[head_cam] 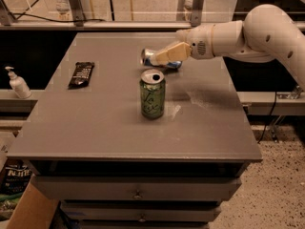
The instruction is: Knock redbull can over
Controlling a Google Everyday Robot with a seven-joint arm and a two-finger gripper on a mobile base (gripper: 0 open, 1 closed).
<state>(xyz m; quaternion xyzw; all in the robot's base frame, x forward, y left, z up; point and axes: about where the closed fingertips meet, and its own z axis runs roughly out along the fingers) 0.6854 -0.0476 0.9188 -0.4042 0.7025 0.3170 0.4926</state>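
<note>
Gripper (161,57) is located over the far half of the grey table (95,123), at 12 o'clock from the green can (152,94). It is carried on a white arm (257,32) that enters from the 3 o'clock side of the view. Its tan fingers (170,54) point toward 9 o'clock and read as one tapering wedge. No gap shows between them, but they are wide open and holding nothing.

Redbull can (148,57) lies on its side on the table top, directly behind the gripper tip and partly covered by it. Its silver end faces 9 o'clock, and a strip of blue body shows just past the fingers toward 3 o'clock. The fingertips overlap the can in this view; whether they are in contact cannot be confirmed.

The green can stands upright near the table's centre, with its opened silver top visible. It stands just beside the fallen can, at that can's 6 o'clock, and apart from it.

A dark wrapped bar (82,74) lies flat at roughly 10 o'clock from the green can, near the table's left edge and well apart from both cans.

Off the table at 9 o'clock, a white pump bottle (18,84) stands upright on a lower ledge. Drawer fronts (138,187) with small knobs sit beneath the table top. A cardboard box corner (26,213) is visible at 7 o'clock on the floor.
</note>
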